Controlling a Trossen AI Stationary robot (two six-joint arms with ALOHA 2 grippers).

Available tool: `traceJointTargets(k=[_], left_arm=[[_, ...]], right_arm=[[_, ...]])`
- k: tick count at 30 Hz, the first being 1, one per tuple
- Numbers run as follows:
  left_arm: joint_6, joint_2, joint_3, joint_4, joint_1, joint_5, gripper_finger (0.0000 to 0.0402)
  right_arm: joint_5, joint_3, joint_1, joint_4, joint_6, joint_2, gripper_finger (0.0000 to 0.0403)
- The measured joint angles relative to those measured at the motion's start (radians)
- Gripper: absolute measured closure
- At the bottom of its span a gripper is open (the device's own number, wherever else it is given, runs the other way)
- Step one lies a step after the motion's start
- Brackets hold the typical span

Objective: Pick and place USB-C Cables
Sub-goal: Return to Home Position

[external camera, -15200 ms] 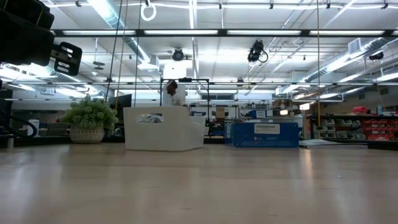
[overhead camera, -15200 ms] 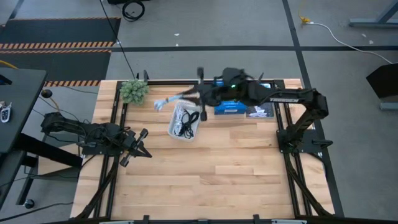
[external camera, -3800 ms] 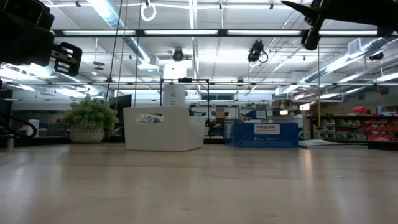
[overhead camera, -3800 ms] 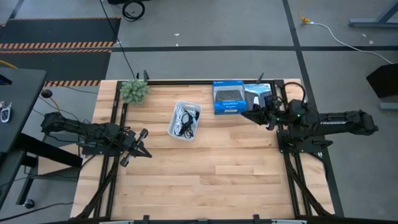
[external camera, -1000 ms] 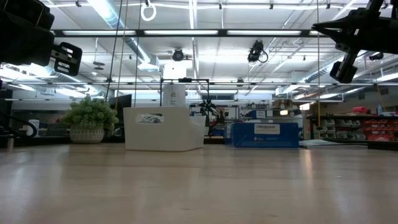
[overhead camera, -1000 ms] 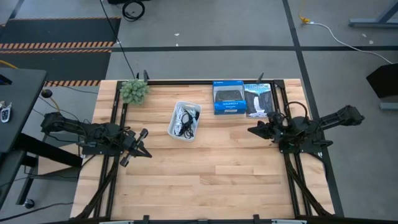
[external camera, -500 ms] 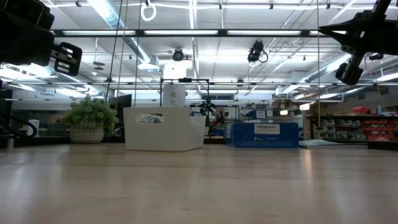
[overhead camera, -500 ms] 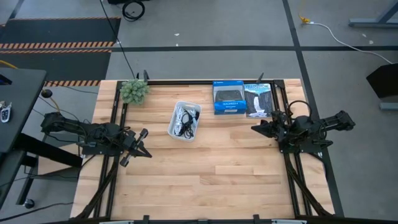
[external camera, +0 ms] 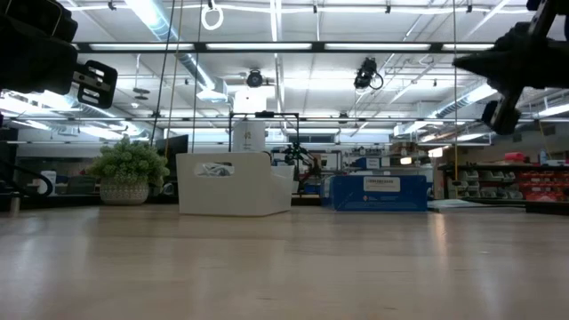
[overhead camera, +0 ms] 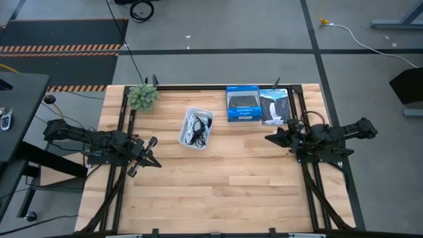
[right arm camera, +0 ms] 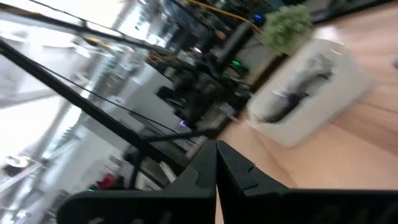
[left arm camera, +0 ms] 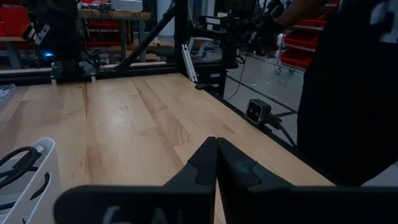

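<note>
The USB-C cables (overhead camera: 197, 126) lie bundled inside the white plastic bin (overhead camera: 188, 139) at the table's far middle; black and white strands show. The left wrist view shows a black cable loop (left arm camera: 13, 163) over the bin's rim (left arm camera: 38, 180). The right wrist view has the bin (right arm camera: 323, 93) far off, with cables (right arm camera: 292, 93) in it. My left gripper (overhead camera: 156, 163) is shut and hangs by the table's left edge, well short of the bin. My right gripper (overhead camera: 266, 138) is shut too, raised near the right edge (external camera: 462, 62).
A small potted plant (overhead camera: 142, 96) stands at the far left corner. A blue box (overhead camera: 242, 104) and a dark package (overhead camera: 274, 108) lie along the far edge. A person in dark clothes (left arm camera: 348, 93) stands at the table's near side. Bare wood (overhead camera: 218, 178) fills the near half.
My right arm has folded back a long way to the table's right edge, and its gripper has sunk a good deal. It has gone from slightly open to shut. The left arm and the bin with the cables have kept still.
</note>
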Motion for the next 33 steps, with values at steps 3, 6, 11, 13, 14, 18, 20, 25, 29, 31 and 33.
traceJointTargets(k=[3, 6, 11, 13, 14, 18, 20, 25, 29, 31, 33], left_arm=[[0.000, 0.000, 0.000, 0.000, 0.000, 0.000, 0.0390], [0.000, 0.000, 0.000, 0.000, 0.000, 0.000, 0.0390], [0.000, 0.000, 0.000, 0.000, 0.000, 0.000, 0.0390], [0.000, 0.000, 0.000, 0.000, 0.000, 0.000, 0.0390], [0.000, 0.000, 0.000, 0.000, 0.000, 0.000, 0.0390], [0.000, 0.000, 0.000, 0.000, 0.000, 0.000, 0.0390], [0.000, 0.000, 0.000, 0.000, 0.000, 0.000, 0.0390], [0.000, 0.000, 0.000, 0.000, 0.000, 0.000, 0.0390], [0.000, 0.000, 0.000, 0.000, 0.000, 0.000, 0.0390], [0.000, 0.000, 0.000, 0.000, 0.000, 0.000, 0.0390], [0.000, 0.000, 0.000, 0.000, 0.000, 0.000, 0.0390]], right_arm=[[0.010, 0.000, 0.000, -0.059, -0.007, 0.002, 0.0397], [-0.004, 0.000, 0.000, -0.062, -0.056, 0.011, 0.0392], [-0.019, 0.000, 0.000, -0.062, -0.264, 0.011, 0.0389], [-0.025, 0.000, 0.000, -0.062, -0.362, 0.012, 0.0390], [-0.026, 0.000, 0.000, -0.062, -0.415, 0.012, 0.0391], [-0.040, 0.000, 0.000, -0.064, -0.682, 0.012, 0.0391], [-0.046, 0.000, 0.000, -0.065, -0.820, 0.012, 0.0389], [-0.047, 0.000, 0.000, -0.065, -1.101, 0.012, 0.0387], [-0.047, 0.000, 0.000, -0.065, -1.164, 0.012, 0.0388], [-0.047, 0.000, 0.000, -0.065, -1.176, 0.012, 0.0387], [-0.046, 0.000, 0.000, -0.065, -1.181, 0.012, 0.0387]])
